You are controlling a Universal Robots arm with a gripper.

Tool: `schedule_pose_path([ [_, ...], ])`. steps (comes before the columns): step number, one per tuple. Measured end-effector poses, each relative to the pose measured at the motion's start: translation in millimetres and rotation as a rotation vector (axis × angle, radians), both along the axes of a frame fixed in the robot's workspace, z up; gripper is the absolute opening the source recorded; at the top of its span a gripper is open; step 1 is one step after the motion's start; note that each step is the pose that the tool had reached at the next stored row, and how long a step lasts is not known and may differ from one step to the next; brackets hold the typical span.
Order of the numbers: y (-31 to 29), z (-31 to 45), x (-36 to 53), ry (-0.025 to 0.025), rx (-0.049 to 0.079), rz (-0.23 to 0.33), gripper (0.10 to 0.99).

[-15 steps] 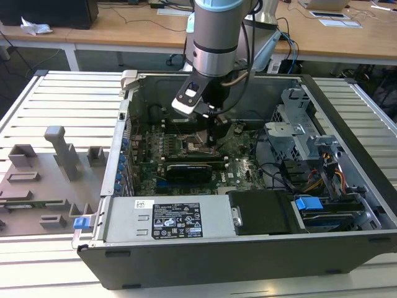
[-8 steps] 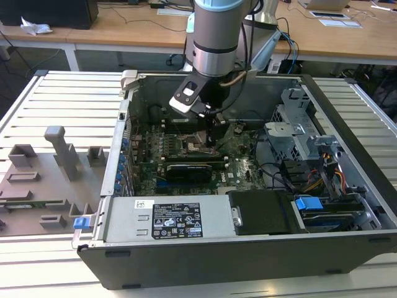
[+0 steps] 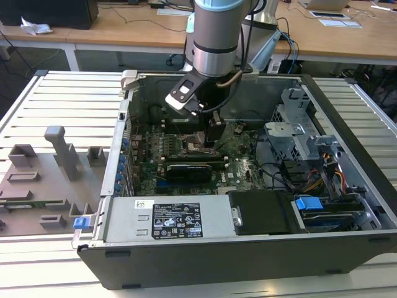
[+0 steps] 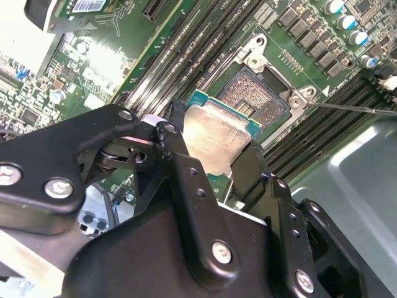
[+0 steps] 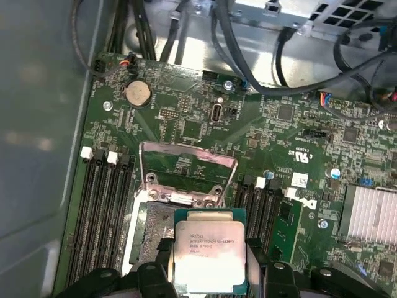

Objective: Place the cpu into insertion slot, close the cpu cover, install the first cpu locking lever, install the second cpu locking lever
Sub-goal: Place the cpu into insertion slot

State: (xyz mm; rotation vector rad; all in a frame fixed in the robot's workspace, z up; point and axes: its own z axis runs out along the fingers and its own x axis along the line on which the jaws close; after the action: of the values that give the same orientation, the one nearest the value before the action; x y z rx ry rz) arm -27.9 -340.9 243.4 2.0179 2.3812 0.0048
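The pincer, closed to chip width on two opposite edges of the cpu, holds it flat, partly over the insertion slot beneath, whose cpu cover stands swung up beyond, leaving the socket bare.

Slatted grey table — wooden desks behind.

Seen in the exterior view: pale grey desk of ribbed metal slats. Carries a large dark grey sheet-metal computer case, laid on its side with the open face up, toward the exterior view's right. Carries also a flat grey plastic fixture plate with upright blocks, on the exterior view's left, just beside the case. Shows a small blue block at the plate's corner near the case.
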Motion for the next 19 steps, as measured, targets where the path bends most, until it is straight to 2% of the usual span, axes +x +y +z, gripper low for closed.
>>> schedule_pose_path([
  [6, 0.0, -0.4, 0.0, 0.0, -0.001, -0.092, 0.545],
  [9, 0.0, -0.4, 0.0, 0.0, -0.002, -0.12, 0.545],
  [10, 0.0, -0.5, 0.0, 0.0, -0.002, -0.151, 0.545],
  [19, 0.0, -0.8, 0.0, 0.0, -0.003, -0.25, 0.545],
])
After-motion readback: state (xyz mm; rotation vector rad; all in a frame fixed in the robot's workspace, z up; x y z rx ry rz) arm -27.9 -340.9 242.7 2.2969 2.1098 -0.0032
